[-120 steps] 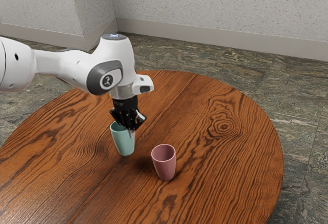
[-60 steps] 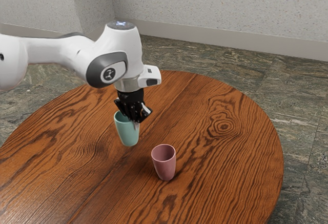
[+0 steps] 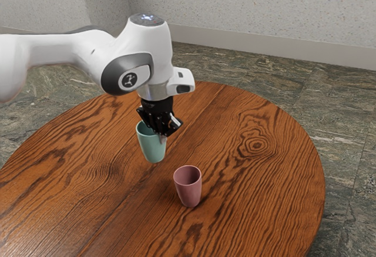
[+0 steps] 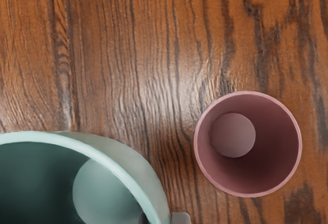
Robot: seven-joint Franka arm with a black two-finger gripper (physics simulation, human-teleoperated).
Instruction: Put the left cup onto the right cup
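My black gripper [image 3: 160, 132] is shut on the rim of a green cup [image 3: 152, 145], which hangs upright in the air above the round wooden table [image 3: 252, 145]. A pink cup [image 3: 187, 185] stands upright on the table, lower and toward the exterior view's right of the green one. Seen from the wrist, the green cup [image 4: 77, 178] is large and close under my hand, and the pink cup [image 4: 247, 143] sits open-mouthed beside it, a short gap of table between them.
The table's edge [image 3: 320, 192] curves around at the exterior view's right, with stone floor [image 3: 346, 110] beyond. A wall [image 3: 264, 4] runs along the back.
My hand has lifted the green cup higher and carried it toward the exterior view's right, closer to the pink cup. The pink cup has not moved.
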